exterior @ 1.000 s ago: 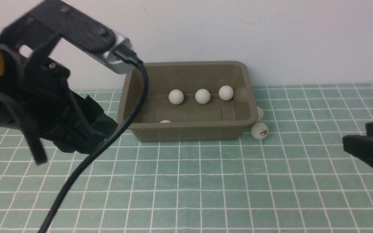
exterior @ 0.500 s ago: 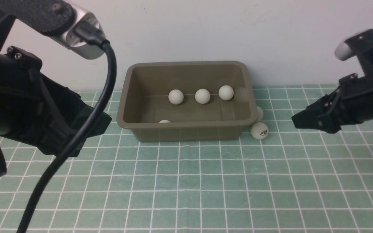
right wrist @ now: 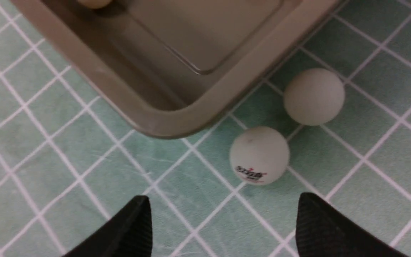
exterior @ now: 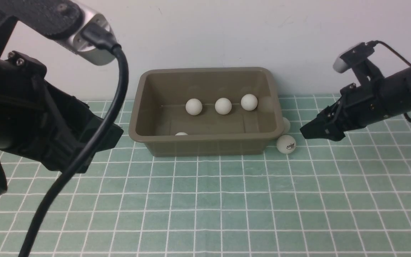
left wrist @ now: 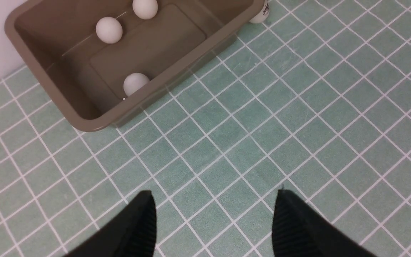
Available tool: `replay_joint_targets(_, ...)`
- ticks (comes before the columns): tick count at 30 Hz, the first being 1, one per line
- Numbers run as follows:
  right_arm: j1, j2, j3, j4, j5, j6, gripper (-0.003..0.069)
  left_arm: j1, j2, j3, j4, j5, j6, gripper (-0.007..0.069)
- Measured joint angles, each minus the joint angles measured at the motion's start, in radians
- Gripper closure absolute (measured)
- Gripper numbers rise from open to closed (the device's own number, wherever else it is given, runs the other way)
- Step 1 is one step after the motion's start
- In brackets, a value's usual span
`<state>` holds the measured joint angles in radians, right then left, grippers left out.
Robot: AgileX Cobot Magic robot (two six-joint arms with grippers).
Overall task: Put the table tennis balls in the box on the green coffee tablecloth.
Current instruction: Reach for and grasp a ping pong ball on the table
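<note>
Right gripper nearer; four balls in box

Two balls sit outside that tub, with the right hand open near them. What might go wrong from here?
The logo ball lies close to the plain ball and a corner of the box. A finger of the open right hand might therefore bump the neighbour or the box and send a ball rolling across the tablecloth. A round, smooth ball may also squirt out if the hand closes off centre.
</note>
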<state>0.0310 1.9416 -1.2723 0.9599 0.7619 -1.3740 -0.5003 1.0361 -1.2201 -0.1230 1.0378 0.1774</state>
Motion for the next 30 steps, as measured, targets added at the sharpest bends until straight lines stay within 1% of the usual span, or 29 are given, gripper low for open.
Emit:
replay_joint_targets(3,0.000,0.043,0.000,0.060,-0.015,-0.052,0.0166,0.000,0.000,0.000,0.000,0.000,-0.007,0.0230)
replay_joint_targets(7,0.000,0.102,0.000,0.193,-0.023,-0.148,0.0165,0.000,0.000,0.000,0.000,0.000,-0.016,0.0230)
replay_joint_targets(11,0.000,0.134,-0.003,0.267,-0.024,-0.195,0.0165,0.000,0.000,0.000,0.000,0.000,-0.020,0.0230)
replay_joint_targets(20,0.000,0.171,-0.006,0.379,-0.009,-0.266,0.0165,0.000,0.000,0.000,0.000,-0.003,-0.022,0.0230)
replay_joint_targets(28,0.000,0.214,-0.006,0.416,0.002,-0.292,0.0165,0.000,0.000,0.000,0.000,-0.019,-0.022,0.0230)
replay_joint_targets(30,0.000,0.214,-0.006,0.446,0.008,-0.301,0.0179,0.000,0.000,0.000,0.000,-0.023,-0.022,0.0230)
